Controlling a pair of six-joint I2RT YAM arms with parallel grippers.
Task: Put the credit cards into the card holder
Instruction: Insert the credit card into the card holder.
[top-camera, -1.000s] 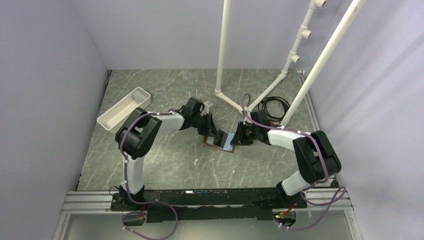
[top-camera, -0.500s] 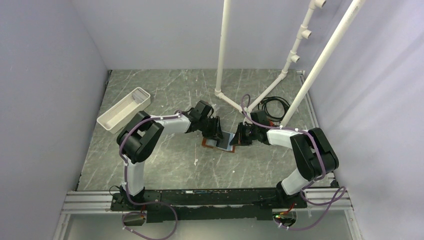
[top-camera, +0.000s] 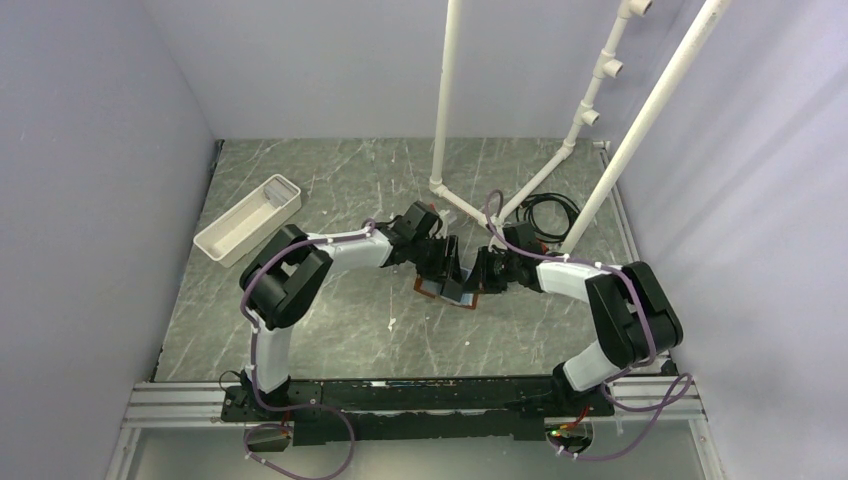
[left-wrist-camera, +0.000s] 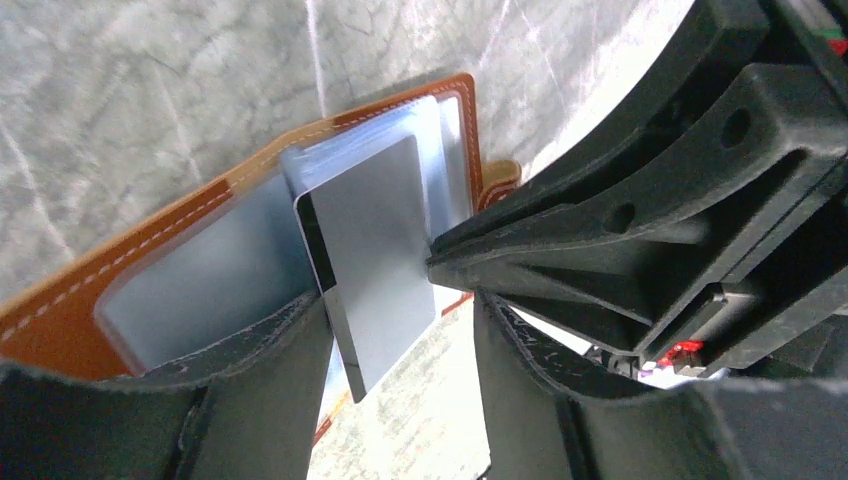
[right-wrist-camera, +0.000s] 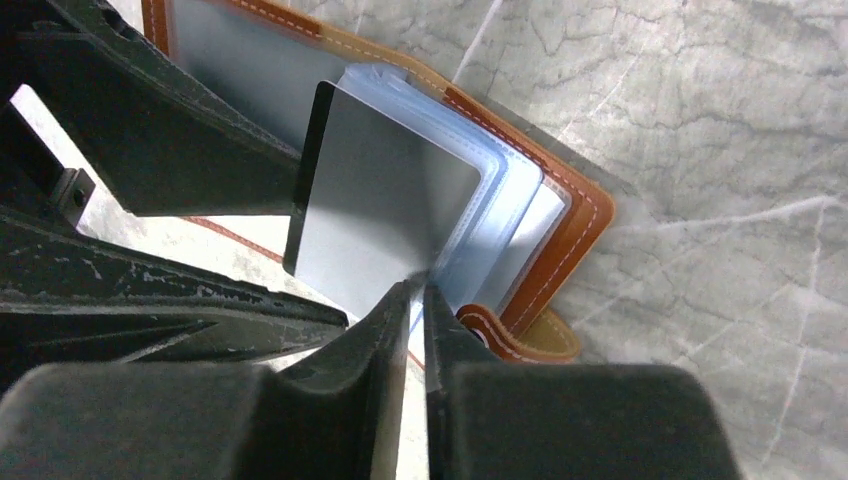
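The brown leather card holder (top-camera: 428, 292) lies open on the table, its clear sleeves fanned up. It also shows in the left wrist view (left-wrist-camera: 60, 310) and the right wrist view (right-wrist-camera: 572, 228). A grey credit card (left-wrist-camera: 375, 260) stands tilted over the sleeves, its lower end past the holder's edge. My right gripper (right-wrist-camera: 418, 285) is shut, its tips pinching the card's (right-wrist-camera: 380, 205) edge beside the sleeves. My left gripper (left-wrist-camera: 400, 315) is open around the card, which rests against one finger only. Both grippers meet over the holder in the top view, the left (top-camera: 446, 262) and the right (top-camera: 479, 274).
A long white plastic tray (top-camera: 248, 220) stands at the back left. White pipe stands (top-camera: 440, 110) rise behind the holder, one slanting at the right (top-camera: 640, 120). A coil of black cable (top-camera: 550, 210) lies at the back right.
My left gripper has moved right, up to the holder, and now faces the right gripper closely. The right gripper has stayed at the holder.
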